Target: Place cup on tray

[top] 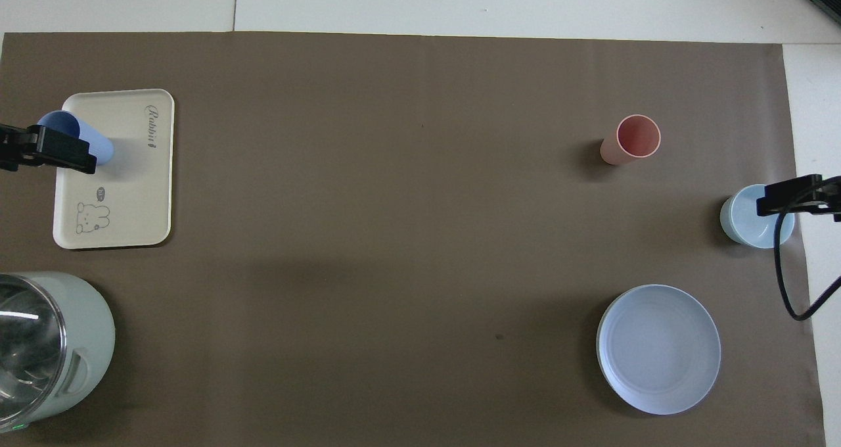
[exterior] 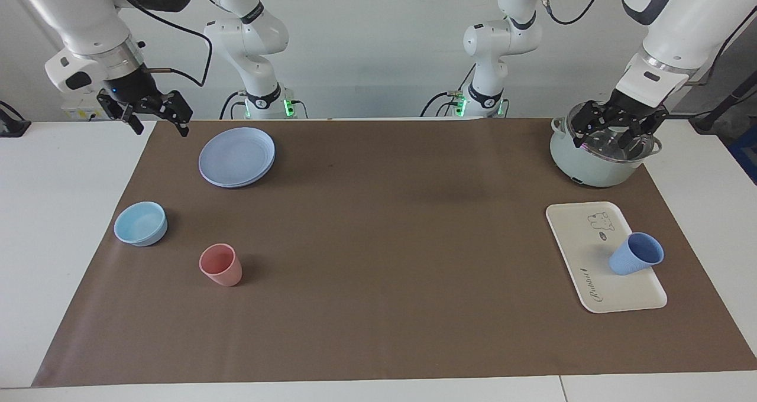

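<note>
From my remote station I am looking at a pink tumbler point(exterior: 220, 265), a light-blue bowl point(exterior: 141, 223) and a round blue plate point(exterior: 237, 156), all sitting toward the right arm's end of the bench, well apart from the task's things. A pale-green pot with a glass lid point(exterior: 600, 154) is standing toward the left arm's end, nearer the robots than the tray point(exterior: 582, 236), and nothing is lying between the two. A brown mat point(exterior: 384, 242) is covering the white bench point(exterior: 53, 213), and a plain white wall is running along the robots' end.

The cup point(exterior: 636, 254) is already resting on the tray, tilted, its mouth facing the left arm's end of the bench. I am seeing the left tool point(exterior: 615, 129) hanging over the tray, jaws spread wide and gripping nothing, well above the cup. The right tool point(exterior: 157, 118) is waiting over the mat's edge above the bowl, likewise wide open and empty.
</note>
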{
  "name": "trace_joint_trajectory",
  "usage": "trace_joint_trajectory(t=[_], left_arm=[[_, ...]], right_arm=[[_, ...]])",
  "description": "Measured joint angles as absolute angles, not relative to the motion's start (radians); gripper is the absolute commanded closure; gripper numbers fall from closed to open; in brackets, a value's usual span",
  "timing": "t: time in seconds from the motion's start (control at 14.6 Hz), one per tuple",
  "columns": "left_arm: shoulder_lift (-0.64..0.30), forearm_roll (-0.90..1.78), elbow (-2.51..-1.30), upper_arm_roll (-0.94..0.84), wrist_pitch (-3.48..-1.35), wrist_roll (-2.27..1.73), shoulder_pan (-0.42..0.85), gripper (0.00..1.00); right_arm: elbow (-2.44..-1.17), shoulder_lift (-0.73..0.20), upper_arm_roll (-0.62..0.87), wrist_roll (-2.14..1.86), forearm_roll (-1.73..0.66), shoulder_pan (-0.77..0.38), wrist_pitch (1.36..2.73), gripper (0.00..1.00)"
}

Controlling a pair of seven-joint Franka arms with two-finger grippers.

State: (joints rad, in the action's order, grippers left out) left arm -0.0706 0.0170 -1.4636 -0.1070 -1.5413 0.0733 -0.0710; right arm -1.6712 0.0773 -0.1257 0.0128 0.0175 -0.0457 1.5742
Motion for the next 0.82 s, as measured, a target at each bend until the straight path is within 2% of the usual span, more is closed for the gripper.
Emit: trace_joint_trajectory(t=[0.82], left_arm=[[-0.062,0.017,-1.466,-0.104,-1.596,0.078,-0.073,0.0]], right_arm=[[-1.658,0.079,-0.096,0.043,0.016,-0.069,1.552,0.0]])
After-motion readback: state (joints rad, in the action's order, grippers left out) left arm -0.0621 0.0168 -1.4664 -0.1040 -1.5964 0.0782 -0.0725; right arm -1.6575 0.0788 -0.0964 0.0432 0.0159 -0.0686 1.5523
